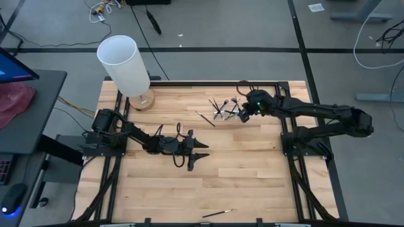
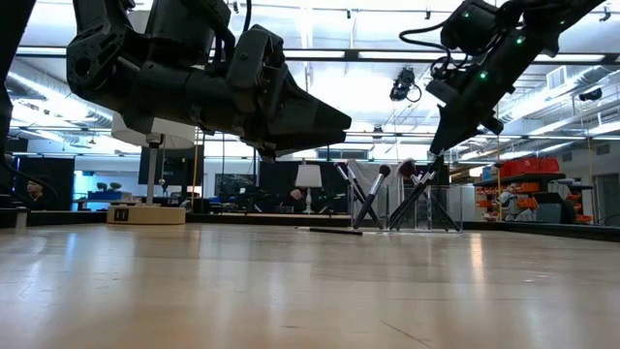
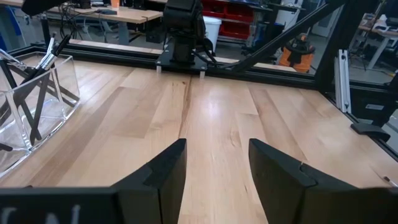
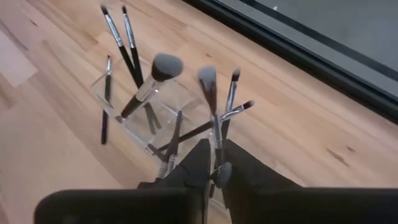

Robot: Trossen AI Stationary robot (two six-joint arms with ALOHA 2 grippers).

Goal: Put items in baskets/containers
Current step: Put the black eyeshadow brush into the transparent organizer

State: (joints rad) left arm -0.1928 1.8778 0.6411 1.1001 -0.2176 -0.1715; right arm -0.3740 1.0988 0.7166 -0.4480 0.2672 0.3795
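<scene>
while the left gripper [image 1: 201,151] hovers low over the middle of the tabletop [image 1: 252,183] with its jaws spread and nothing between them, the right gripper [image 4: 214,171] hangs directly above the clear holder [image 1: 225,112], jaws pinching the handle of a light-bristled brush [image 4: 210,93] that stands in the holder. several more brushes [image 4: 140,93] lean inside the holder at different angles, bristles up. one thin brush [image 1: 205,118] lies flat on the wood just beside the holder, on the side toward the white cylinder [image 1: 125,65]. another brush [image 1: 218,214] lies well apart from the holder, near the tabletop's front edge.
</scene>
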